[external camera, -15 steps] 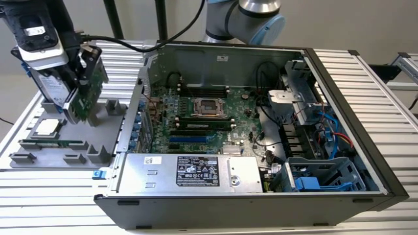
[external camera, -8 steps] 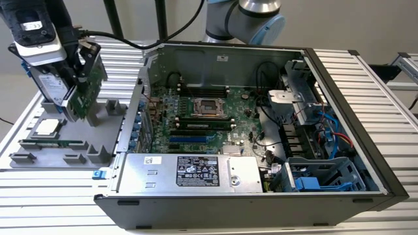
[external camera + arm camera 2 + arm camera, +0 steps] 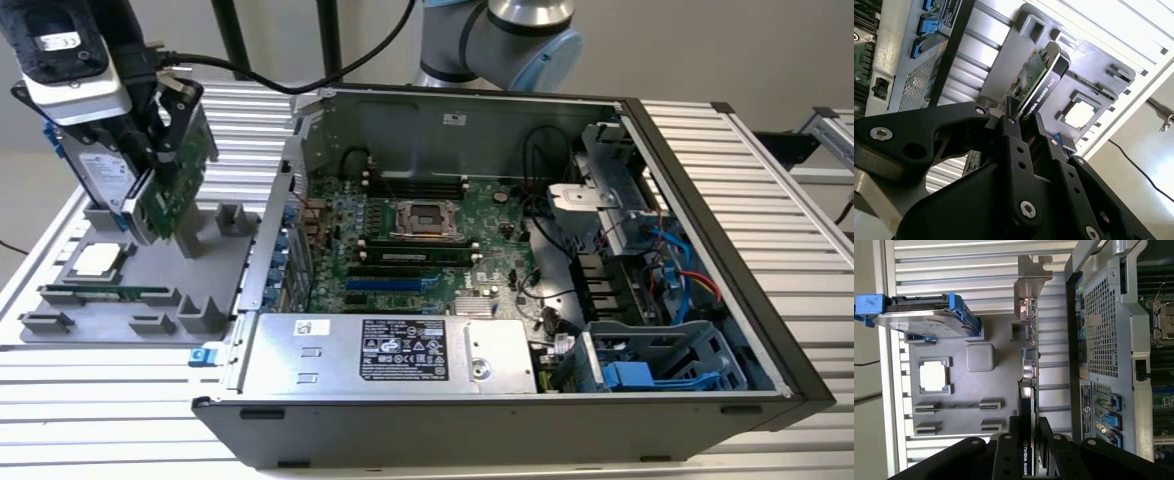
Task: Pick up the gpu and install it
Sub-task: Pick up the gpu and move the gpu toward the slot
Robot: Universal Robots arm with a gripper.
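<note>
Exterior view, starting at the exterior view's left: I have the gripper up over the grey parts tray, which sits on the ribbed worktop. Its fingers are closed on the gpu, one on each face, as both wrist views show. The card hangs upright with its green face showing. Its lower end is in the air above the tray's grey posts.

Just left of the card the hard drive stands upright in its blue frame, close beside the card but apart from it. Nearer on the tray, a processor chip lies flat, and a memory stick sits in its holder at the near edge.

Right of the tray lies the open computer case, its left wall just beside the card. Inside I see the motherboard with its bare socket. The power supply runs along the near side, and a blue drive cage sits in the near right corner. The arm rises beyond the case's far wall.
</note>
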